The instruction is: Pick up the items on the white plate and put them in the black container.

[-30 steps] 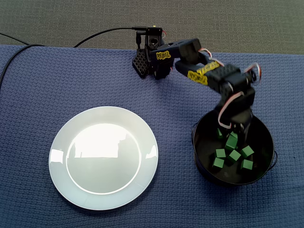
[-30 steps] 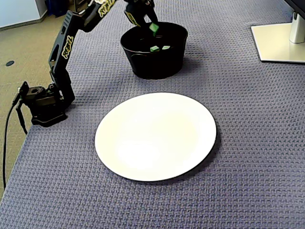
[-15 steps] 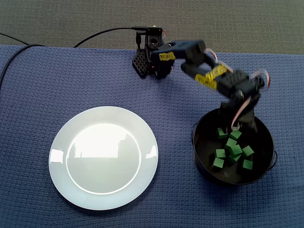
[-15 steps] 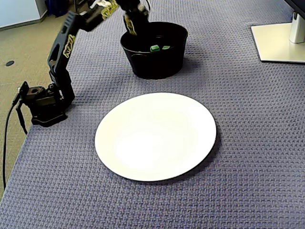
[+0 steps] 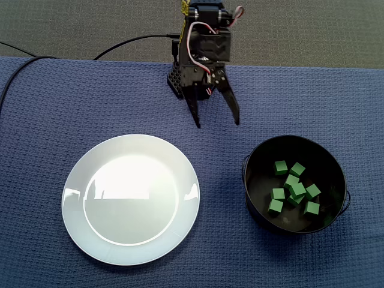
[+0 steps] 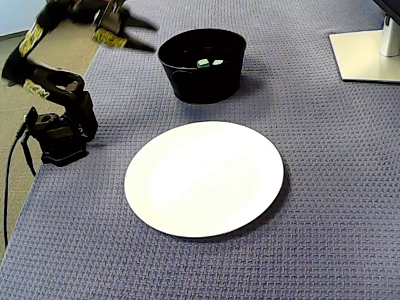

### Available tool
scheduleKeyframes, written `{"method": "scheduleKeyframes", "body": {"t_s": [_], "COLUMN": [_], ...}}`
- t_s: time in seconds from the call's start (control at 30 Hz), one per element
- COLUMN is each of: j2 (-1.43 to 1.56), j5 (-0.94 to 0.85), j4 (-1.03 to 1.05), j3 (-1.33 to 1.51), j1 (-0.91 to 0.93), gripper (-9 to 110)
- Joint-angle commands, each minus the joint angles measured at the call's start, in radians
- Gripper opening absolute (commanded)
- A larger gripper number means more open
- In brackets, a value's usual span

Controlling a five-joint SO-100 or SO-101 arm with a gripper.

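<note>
Gripper (image 5: 217, 124), spread wide and empty, has swung back off the black bowl (image 5: 247, 180) toward its base (image 5: 179, 83), leaving, in a fixed view, the green cubes (image 5: 293, 188) in the bowl down-right of it and the white plate (image 5: 75, 198) down-left bare, so the job looks done.

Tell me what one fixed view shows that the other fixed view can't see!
Only in a fixed view do you look down into the black container and see the whole heap of green cubes on its bottom. Only in a fixed view does a white stand base show in the corner, and there just two cubes peek over the container's rim. Both fixed views show the bare white plate, the blue mat and the open gripper, holding nothing.
</note>
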Motion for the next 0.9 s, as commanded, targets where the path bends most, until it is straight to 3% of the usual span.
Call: {"method": "scheduleKeyframes", "body": {"t_s": [0.0,0.23,0.63,0.87], "j2": [0.351,0.414,0.506,0.506], "j5": [-0.138,-0.166,-0.035,-0.072], "j4": [-0.066,-0.417,0.086,0.414], "j3": [0.494,0.881,0.881,0.881], "j1": [0.046,0.109,0.023,0.008], "gripper": [30,28,28,28]}}
